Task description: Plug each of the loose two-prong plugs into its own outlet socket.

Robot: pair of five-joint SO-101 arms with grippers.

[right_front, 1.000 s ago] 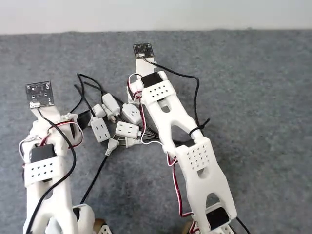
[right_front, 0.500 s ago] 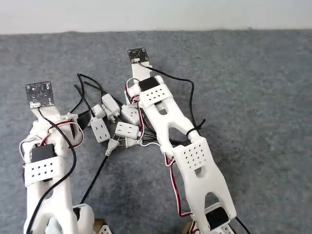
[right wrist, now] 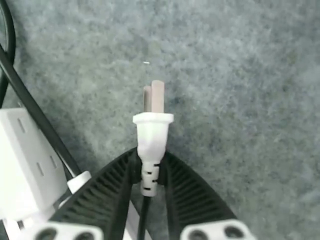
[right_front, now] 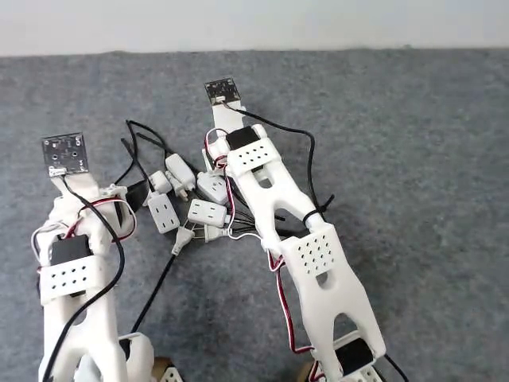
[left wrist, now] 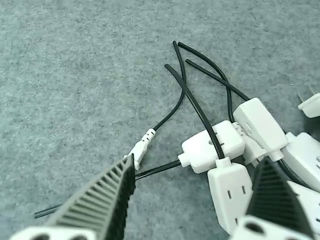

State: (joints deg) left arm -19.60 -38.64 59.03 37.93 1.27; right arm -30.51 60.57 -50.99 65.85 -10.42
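Observation:
My right gripper [right wrist: 150, 161] is shut on a white two-prong plug [right wrist: 152, 131]; its prongs stick out over bare carpet, beside a white outlet socket [right wrist: 24, 165]. In the high view the right arm [right_front: 262, 171] stands over the far side of a cluster of white sockets [right_front: 208, 212]. My left gripper [left wrist: 196, 167] is open, just short of a socket [left wrist: 229, 192]. Another small white plug [left wrist: 141, 150] on a black cord lies on the carpet off one of its fingers [left wrist: 107, 200]. In the high view the left arm [right_front: 75, 239] sits left of the cluster.
Black cords [right_front: 139, 147] loop out from the cluster toward the back. A loose white plug [right_front: 183, 236] trails a black cord toward the front edge. Grey carpet [right_front: 413, 159] covers the table, with free room on the right. A pale wall runs along the back.
The right arm has swung slightly to the left and its gripper has just shut on the plug. The left arm has not moved.

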